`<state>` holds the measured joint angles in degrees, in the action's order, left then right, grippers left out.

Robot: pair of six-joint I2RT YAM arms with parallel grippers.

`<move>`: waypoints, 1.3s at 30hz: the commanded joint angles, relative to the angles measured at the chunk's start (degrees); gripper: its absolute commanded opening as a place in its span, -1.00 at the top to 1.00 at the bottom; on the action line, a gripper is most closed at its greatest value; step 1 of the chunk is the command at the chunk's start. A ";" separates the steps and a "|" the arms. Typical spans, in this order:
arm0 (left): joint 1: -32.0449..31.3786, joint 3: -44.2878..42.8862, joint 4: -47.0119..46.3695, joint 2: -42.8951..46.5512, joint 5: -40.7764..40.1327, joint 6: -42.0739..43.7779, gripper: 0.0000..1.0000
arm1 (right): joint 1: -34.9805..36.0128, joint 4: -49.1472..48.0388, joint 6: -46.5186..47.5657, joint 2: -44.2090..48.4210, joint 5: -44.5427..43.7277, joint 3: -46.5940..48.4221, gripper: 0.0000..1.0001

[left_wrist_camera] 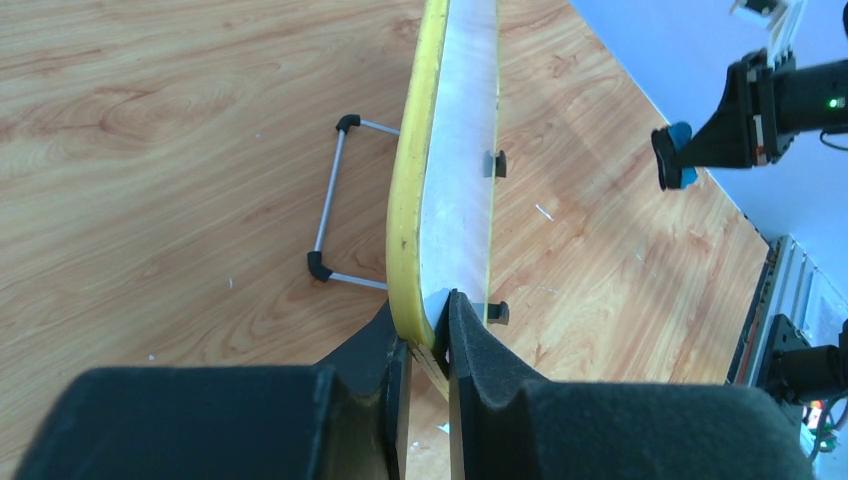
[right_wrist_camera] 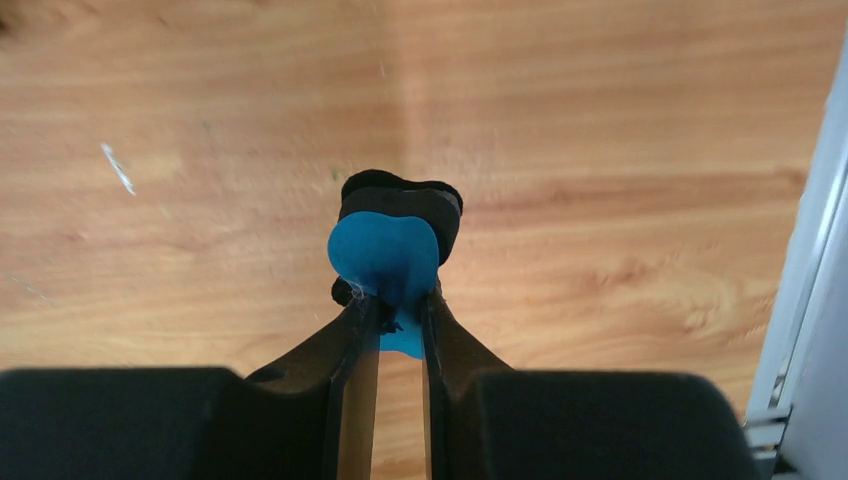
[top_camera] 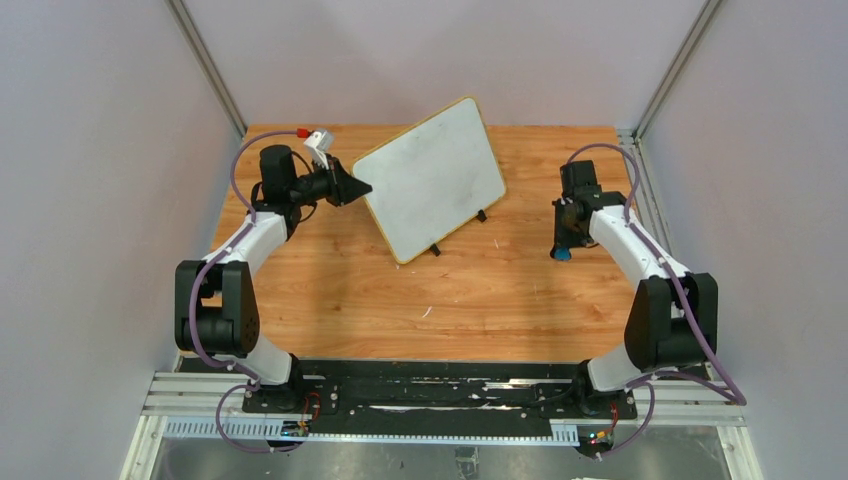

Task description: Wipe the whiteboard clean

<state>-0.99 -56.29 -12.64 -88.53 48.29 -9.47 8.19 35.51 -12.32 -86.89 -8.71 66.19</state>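
The whiteboard (top_camera: 432, 178) stands tilted on black feet at the back middle of the wooden table; its white face shows no writing, only faint smudges. My left gripper (top_camera: 352, 187) is shut on the board's left yellow edge (left_wrist_camera: 408, 230), one finger on each side. In the left wrist view the board runs edge-on away from my fingers, its wire stand (left_wrist_camera: 330, 205) behind it. My right gripper (top_camera: 563, 250) is to the right of the board, apart from it, shut on a small blue eraser with a black pad (right_wrist_camera: 388, 255), held just above the table. It also shows in the left wrist view (left_wrist_camera: 678, 155).
The wooden table (top_camera: 430, 310) is walled by grey panels on three sides. A metal rail (top_camera: 400, 400) with the arm bases runs along the near edge. Small white flecks (top_camera: 427, 312) lie on the wood.
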 commanded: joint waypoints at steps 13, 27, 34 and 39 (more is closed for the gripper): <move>-0.33 -0.28 3.79 -3.02 -6.50 7.88 1.00 | -2.99 -0.29 -3.14 -1.78 6.78 -8.66 0.89; -0.33 -0.46 4.40 -2.94 -6.91 8.20 0.93 | -3.25 -2.39 -3.77 -4.24 10.11 -9.58 0.19; -0.33 -0.48 4.80 -3.02 -6.89 8.33 0.86 | -3.21 -1.76 -3.98 -3.87 9.35 -9.52 -0.28; -0.32 -0.57 5.23 -2.63 -6.70 8.48 0.75 | -3.18 -1.90 -4.01 -2.80 9.19 -9.80 -0.29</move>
<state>-0.99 -57.23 -12.03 -89.38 48.31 -9.45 5.82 32.86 -15.88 -91.85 0.95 57.23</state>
